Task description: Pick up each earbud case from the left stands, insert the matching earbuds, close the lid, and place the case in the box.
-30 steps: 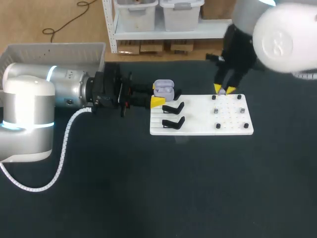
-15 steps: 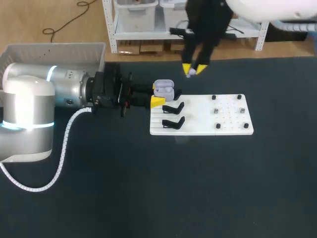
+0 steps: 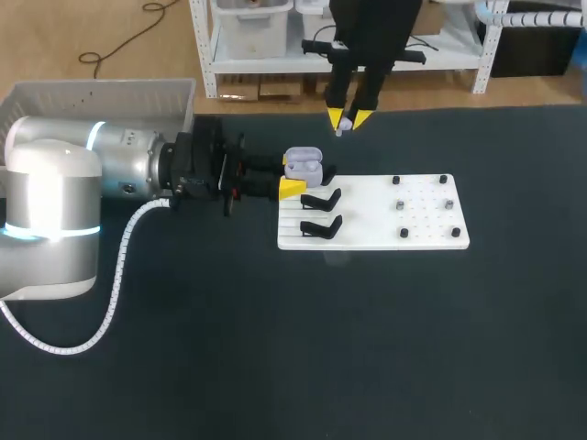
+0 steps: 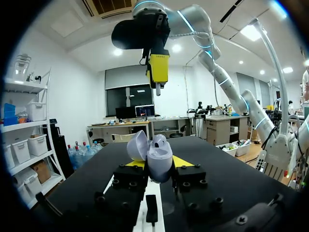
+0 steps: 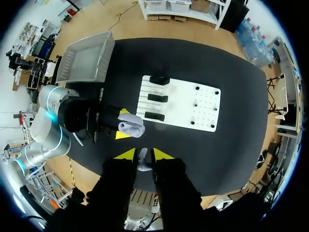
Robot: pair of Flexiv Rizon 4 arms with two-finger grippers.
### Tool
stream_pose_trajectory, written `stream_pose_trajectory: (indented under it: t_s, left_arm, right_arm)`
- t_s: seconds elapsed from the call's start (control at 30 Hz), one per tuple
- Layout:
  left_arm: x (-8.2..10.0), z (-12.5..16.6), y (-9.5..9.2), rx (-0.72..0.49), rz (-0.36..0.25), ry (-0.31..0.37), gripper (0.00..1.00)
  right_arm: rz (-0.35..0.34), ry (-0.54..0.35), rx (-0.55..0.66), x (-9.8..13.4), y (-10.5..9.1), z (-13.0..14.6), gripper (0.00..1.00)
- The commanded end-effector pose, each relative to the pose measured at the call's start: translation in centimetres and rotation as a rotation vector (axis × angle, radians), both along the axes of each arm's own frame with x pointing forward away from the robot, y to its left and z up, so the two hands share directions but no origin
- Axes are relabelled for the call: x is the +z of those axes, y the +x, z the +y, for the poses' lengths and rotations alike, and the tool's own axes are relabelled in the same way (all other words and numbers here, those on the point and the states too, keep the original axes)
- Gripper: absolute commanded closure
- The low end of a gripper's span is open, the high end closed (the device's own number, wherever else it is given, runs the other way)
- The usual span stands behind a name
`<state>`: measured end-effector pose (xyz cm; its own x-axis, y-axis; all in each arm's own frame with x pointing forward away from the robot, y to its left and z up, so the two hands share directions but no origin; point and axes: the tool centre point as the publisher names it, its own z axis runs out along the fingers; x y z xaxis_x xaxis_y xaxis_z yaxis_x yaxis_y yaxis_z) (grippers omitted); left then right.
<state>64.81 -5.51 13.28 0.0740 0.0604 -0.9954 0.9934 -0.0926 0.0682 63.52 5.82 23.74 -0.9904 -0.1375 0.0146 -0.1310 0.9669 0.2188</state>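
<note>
Case [image 3: 303, 166] open, clamped in L gripper [image 3: 295, 177], R gripper [image 3: 349, 120] pinching earbud [image 3: 340, 131] above

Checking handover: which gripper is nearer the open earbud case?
Left. The left gripper is shut on the case; the right gripper, holding an earbud, hovers apart from it.

**Robotics lab bench**

Two industrial robot arms, the left arm [image 3: 110, 174] and the right arm [image 3: 371, 37], are hanging over a dark tabletop [image 3: 367, 348] that is carrying a white pegged board [image 3: 426, 229], with a grey plastic box [image 3: 101, 96] sitting at its corner.
</note>
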Motion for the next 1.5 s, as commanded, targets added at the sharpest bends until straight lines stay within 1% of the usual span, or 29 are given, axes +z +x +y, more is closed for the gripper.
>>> stream_pose_trajectory:
  t_s: [0.03, 0.1, 0.23, 0.43, 0.53, 0.7, 1.1, 1.5]
  left_arm:
    - [-0.1, 0.0, 0.0, 0.002, -0.002, -0.003, 1.0]
    - [-0.1, 0.0, 0.0, 0.002, -0.002, -0.003, 1.0]
    - [-0.1, 0.0, 0.0, 0.002, -0.002, -0.003, 1.0]
    - [-0.1, 0.0, 0.0, 0.002, -0.002, -0.003, 1.0]
    - [-0.1, 0.0, 0.0, 0.002, -0.002, -0.003, 1.0]
    - [-0.1, 0.0, 0.0, 0.002, -0.002, -0.003, 1.0]
    - [-0.1, 0.0, 0.0, 0.002, -0.002, -0.003, 1.0]
    - [-0.1, 0.0, 0.0, 0.002, -0.002, -0.003, 1.0]
  right_arm:
    - [-0.004, 0.002, 0.03, 0.4, 0.1, 0.4, 1.0]
    - [-0.004, 0.013, 0.078, 0.6, 0.3, 0.8, 1.0]
    - [0.004, 0.002, 0.171, 0.6, 0.6, 1.5, 1.0]
    - [0.004, -0.032, 0.405, 0.3, 0.8, 2.9, 1.0]
    - [0.004, -0.039, 0.472, 0.0, 0.8, 3.5, 1.0]
    - [0.014, -0.066, 0.514, -0.5, 0.8, 4.3, 1.0]
    - [0.04, -0.063, 0.556, -2.9, 0.1, 5.5, 1.0]
    - [0.05, -0.085, 0.575, -4.2, 0.4, 5.6, 1.0]
